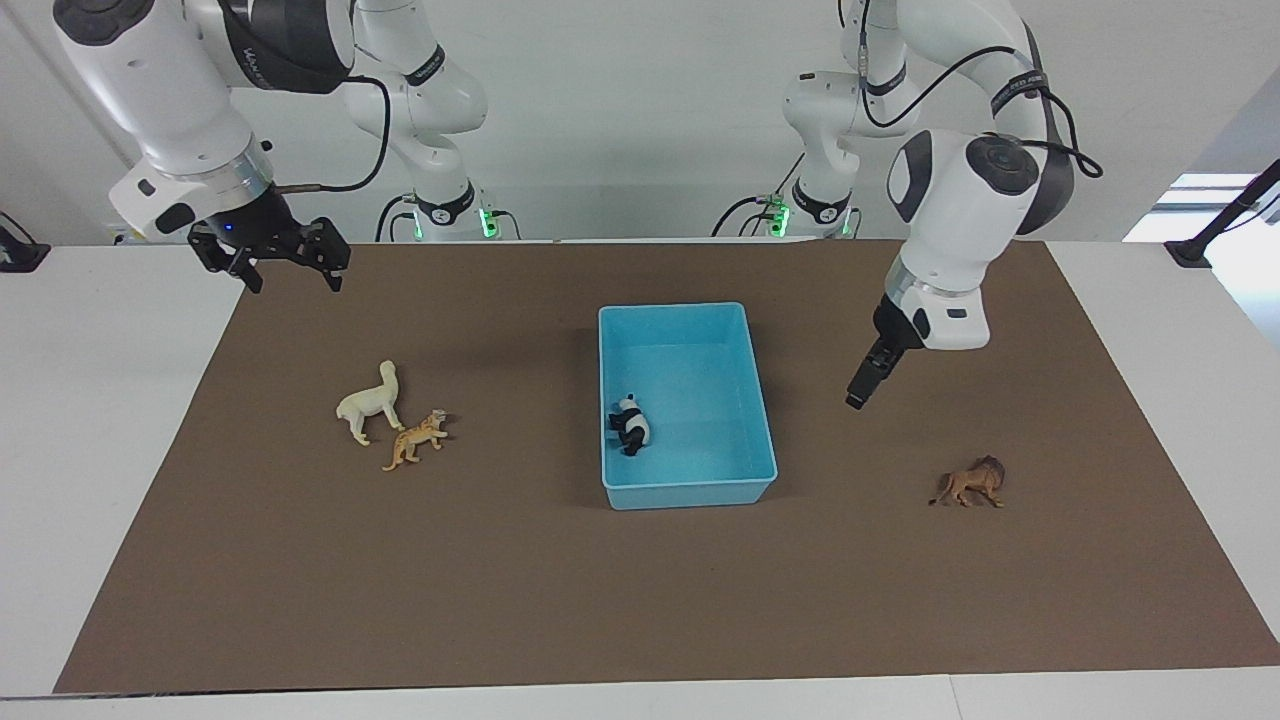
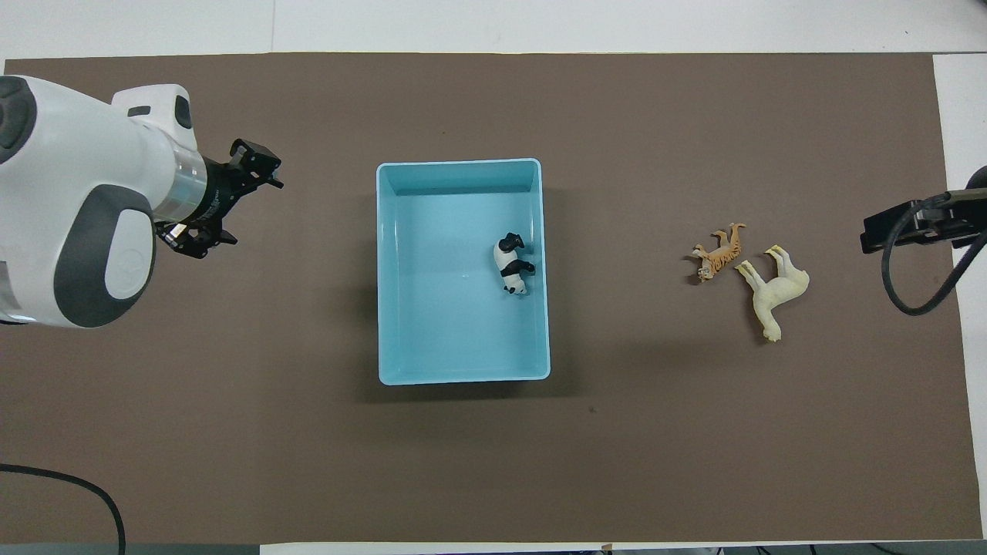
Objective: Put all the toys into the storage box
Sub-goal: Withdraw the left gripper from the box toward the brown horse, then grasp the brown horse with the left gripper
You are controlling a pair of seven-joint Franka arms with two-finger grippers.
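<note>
The light blue storage box [image 1: 690, 492] stands mid-mat and also shows in the overhead view [image 2: 463, 378]. The panda [image 1: 630, 425] lies on its side in it, by the wall toward the right arm's end [image 2: 511, 266]. My left gripper [image 1: 857, 398] is open and empty, in the air over the mat between the box and the brown lion [image 1: 972, 483]. In the overhead view the left gripper [image 2: 231, 204] hides the lion. The cream llama [image 1: 370, 402] [image 2: 775, 289] and the orange striped tiger [image 1: 415, 440] [image 2: 717, 254] lie together toward the right arm's end. My right gripper [image 1: 290, 275] [image 2: 898, 227] waits open, raised over the mat's edge.
A brown mat [image 1: 640, 600] covers most of the white table [image 1: 100, 400]. A black stand [image 1: 1220, 225] sits at the table's edge at the left arm's end.
</note>
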